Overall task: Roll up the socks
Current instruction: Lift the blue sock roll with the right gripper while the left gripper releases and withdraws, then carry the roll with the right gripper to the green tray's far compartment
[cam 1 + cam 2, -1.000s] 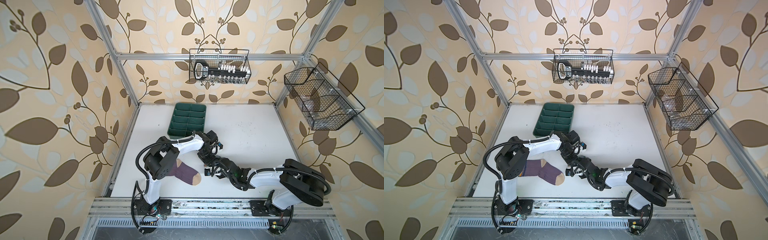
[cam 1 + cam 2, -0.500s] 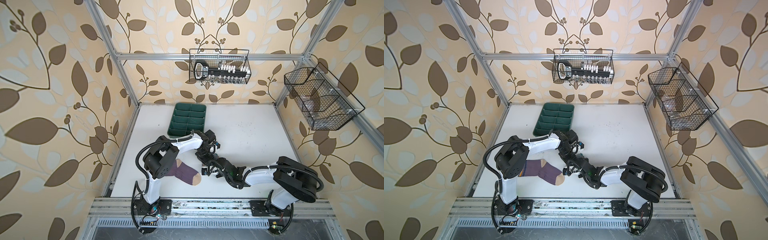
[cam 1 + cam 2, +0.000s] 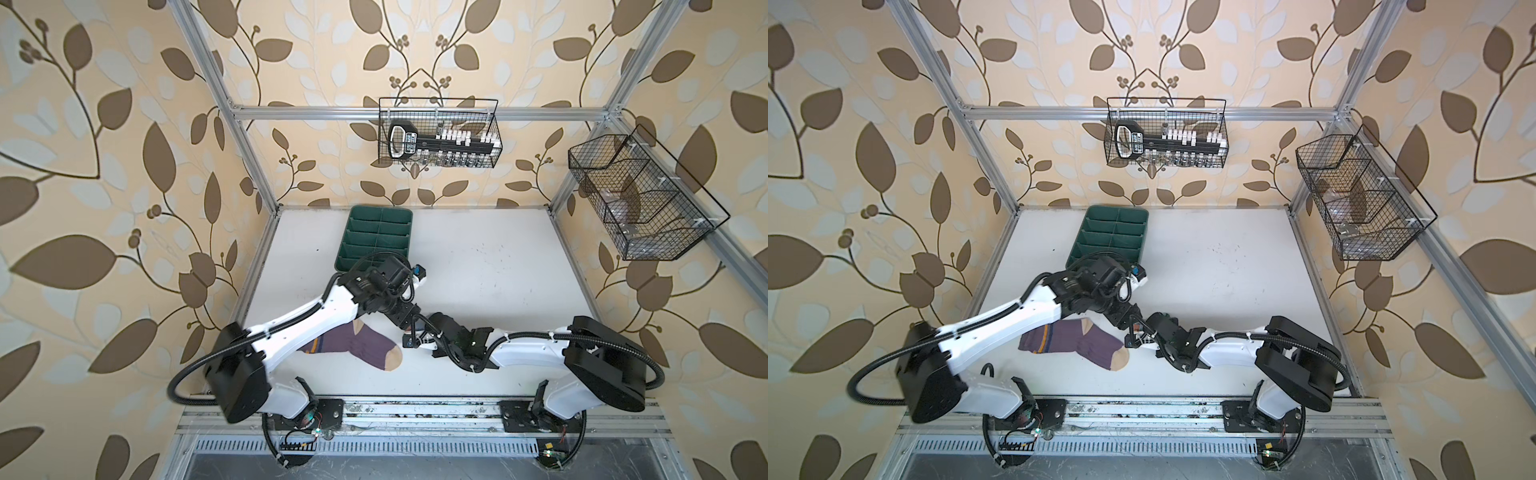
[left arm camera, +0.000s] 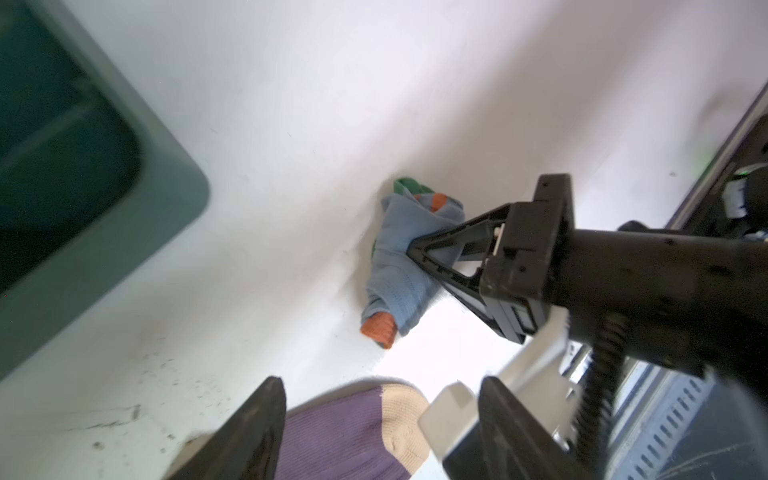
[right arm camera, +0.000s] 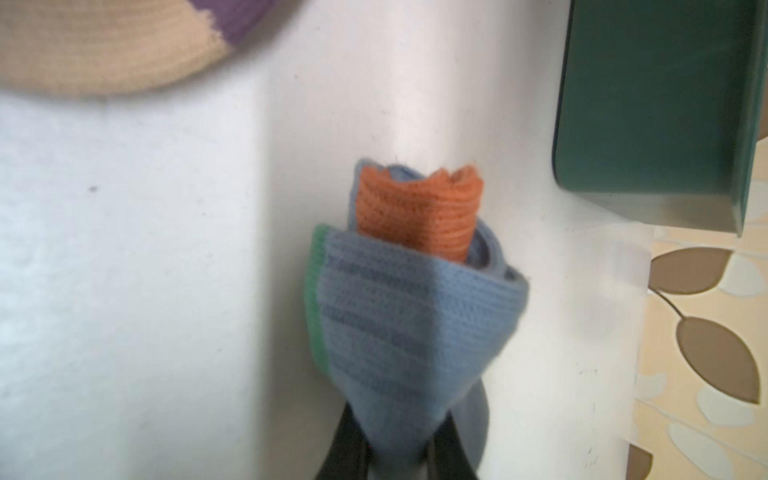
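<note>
Now, right claw (image 4: 413, 251): mine, pinched tight on the grey-blue sock (image 5: 407, 324), with the jaws closed into the fabric at the middle of the bundle.
Grey-blue sock: rolled into a loose bundle, with its orange cuff (image 5: 415, 208) poking out of one end and a green edge down one side. I cannot tell whether it touches the worktop (image 3: 498, 270) or hangs just above it.
Its place: hidden under my wrists in both top views. My right claw meets it at about 2 o'clock from the toe of the purple sock (image 3: 353, 347), near it but apart.
Left claw (image 4: 382, 380): open, jaws spread wide, holding nothing, poised over the tan toe (image 4: 403, 428).
Purple sock: flat on the worktop at about 7 o'clock from its middle, toe end toward 4 o'clock, cuff end partly under my left arm.
Green tray (image 3: 378, 237): at 11 o'clock on the worktop, well apart from both socks, with my left wrist just in front of its near edge.
</note>
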Controlling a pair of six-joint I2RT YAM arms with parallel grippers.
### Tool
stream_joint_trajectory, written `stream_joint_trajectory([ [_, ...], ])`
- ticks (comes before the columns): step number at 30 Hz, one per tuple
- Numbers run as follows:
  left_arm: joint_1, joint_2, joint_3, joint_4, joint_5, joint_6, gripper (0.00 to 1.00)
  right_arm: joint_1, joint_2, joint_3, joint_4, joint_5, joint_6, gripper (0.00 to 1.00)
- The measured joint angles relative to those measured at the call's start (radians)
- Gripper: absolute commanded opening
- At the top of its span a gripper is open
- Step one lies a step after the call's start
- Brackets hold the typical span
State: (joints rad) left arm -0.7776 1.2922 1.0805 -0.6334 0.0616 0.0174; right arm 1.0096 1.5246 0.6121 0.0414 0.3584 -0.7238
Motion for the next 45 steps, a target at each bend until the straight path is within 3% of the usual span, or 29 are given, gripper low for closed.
stream_joint_trajectory([
  [2,0.0,-0.121,-0.056,0.025,-0.129,-0.014,0.84,0.0,-0.016,0.015,-0.06,-0.011,0.028,0.0],
  [5,0.0,-0.265,-0.121,0.043,-0.377,-0.026,0.84,-0.02,-0.06,0.04,-0.164,-0.065,0.065,0.0],
  [10,0.0,-0.408,-0.14,0.083,-0.811,-0.047,0.92,-0.095,-0.226,0.093,-0.273,-0.151,0.14,0.0],
  [14,0.0,-0.5,-0.179,0.151,-0.994,-0.038,0.94,-0.142,-0.327,0.2,-0.274,-0.162,0.183,0.0],
  [17,0.0,-0.524,-0.188,0.146,-1.075,-0.052,0.93,-0.179,-0.308,0.314,-0.267,-0.168,0.194,0.0],
  [23,0.0,-0.557,-0.186,0.061,-1.1,-0.122,0.94,-0.245,-0.067,0.607,-0.266,-0.214,0.157,0.0],
  [33,0.0,-0.661,-0.186,0.005,-1.055,-0.121,0.96,-0.337,0.391,1.041,-0.252,-0.378,0.058,0.0],
  [38,0.0,-0.662,-0.188,0.009,-1.037,-0.1,0.97,-0.349,0.586,1.181,-0.145,-0.387,0.035,0.0],
  [45,0.0,-0.676,-0.214,0.017,-1.034,-0.087,0.99,-0.36,0.821,1.45,-0.15,-0.342,-0.032,0.0],
])
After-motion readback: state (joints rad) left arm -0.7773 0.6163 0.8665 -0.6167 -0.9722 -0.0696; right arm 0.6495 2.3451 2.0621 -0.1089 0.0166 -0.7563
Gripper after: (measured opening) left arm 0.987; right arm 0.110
